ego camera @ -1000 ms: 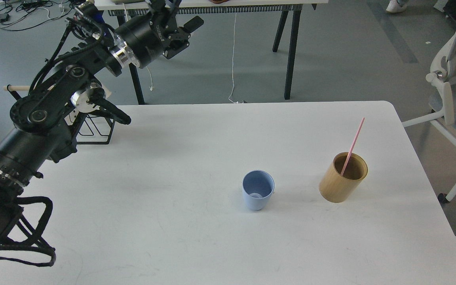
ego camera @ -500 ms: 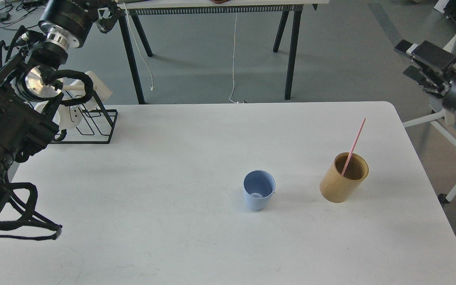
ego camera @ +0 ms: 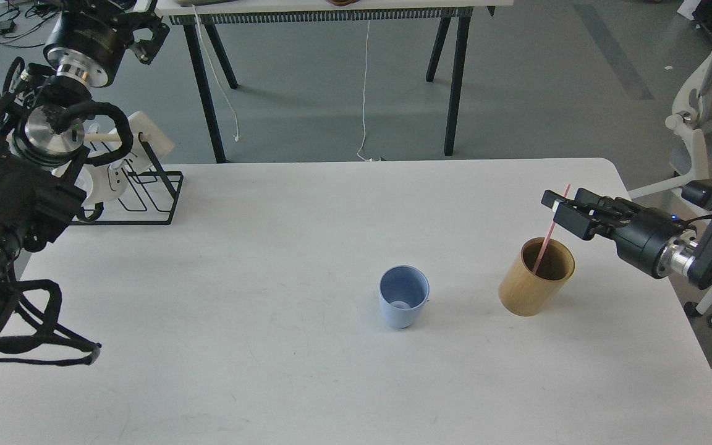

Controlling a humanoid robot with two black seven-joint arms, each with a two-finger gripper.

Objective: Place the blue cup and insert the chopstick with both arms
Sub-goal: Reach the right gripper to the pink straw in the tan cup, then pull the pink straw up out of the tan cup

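The thin pink chopstick [ego camera: 552, 227] stands in the tan cylindrical holder [ego camera: 536, 277], long axis leaning up and to the right. The right gripper [ego camera: 559, 206], the nearer one, sits at its upper end, fingers slightly parted about it; contact cannot be confirmed. The light-blue plastic cup [ego camera: 403, 296] stands upright on the white surface [ego camera: 269, 309], left of the holder. Left gripper [ego camera: 146, 34] is raised well apart; its state cannot be told.

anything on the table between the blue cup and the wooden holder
No: in the head view only bare white table separates the blue cup from the tan wooden holder.
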